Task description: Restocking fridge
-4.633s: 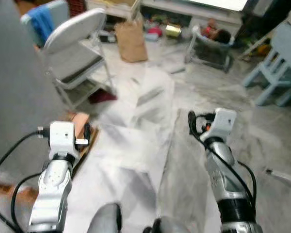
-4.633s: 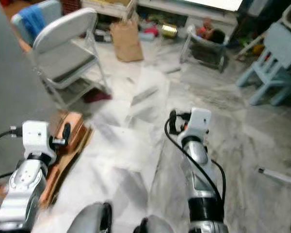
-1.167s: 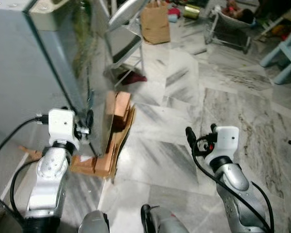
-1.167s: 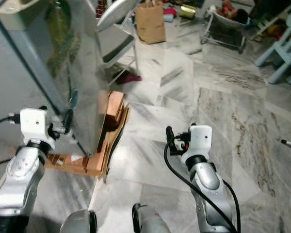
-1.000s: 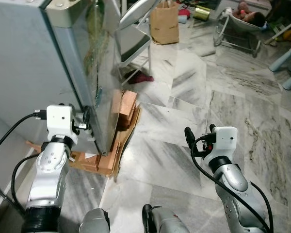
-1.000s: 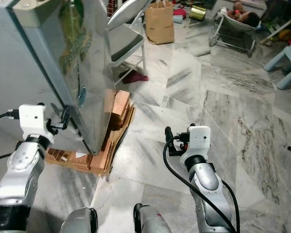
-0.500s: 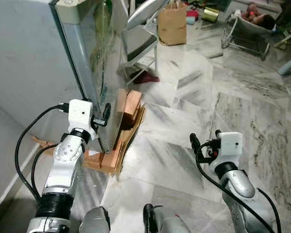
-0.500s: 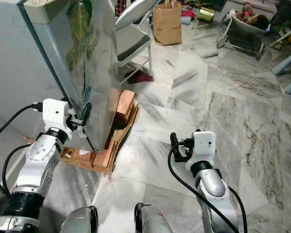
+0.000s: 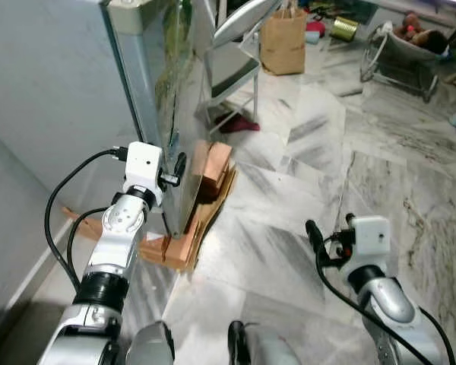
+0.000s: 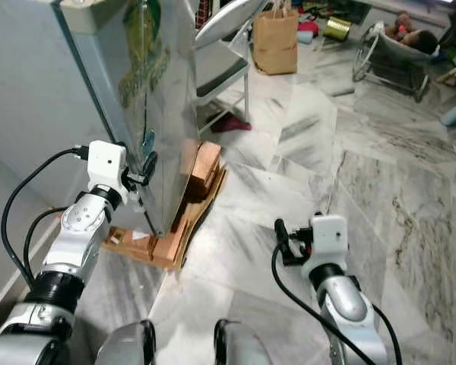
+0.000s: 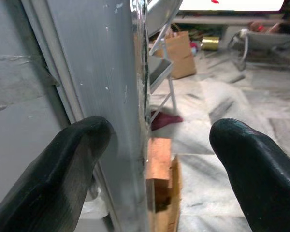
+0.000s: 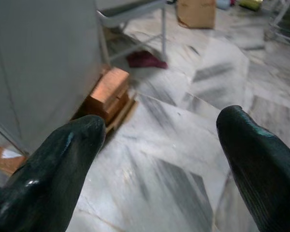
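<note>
Marble floor (image 9: 289, 205), cluttered room | fridge (image 9: 148, 99) upper left of frame, door shut | left gripper (image 11: 150, 164) spread wide, straddling door edge, holding nothing | right gripper (image 12: 159, 159) open, empty, lower right | step: opening door, judged | next: close fingers on edge, pull outward

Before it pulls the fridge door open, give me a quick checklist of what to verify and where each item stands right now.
1. Left gripper open, fingers straddling the fridge door edge: ok.
2. Firm hold on that edge: not ok, fingers not closed yet.
3. Right gripper open and holding nothing, over bare marble floor: ok.
4. Door swing path: cannot tell, the folding chair stands near the fridge front.
5. Wooden blocks and cardboard at the fridge base: possible snag, cannot tell.
6. Items to restock in hand: not ok.
</note>
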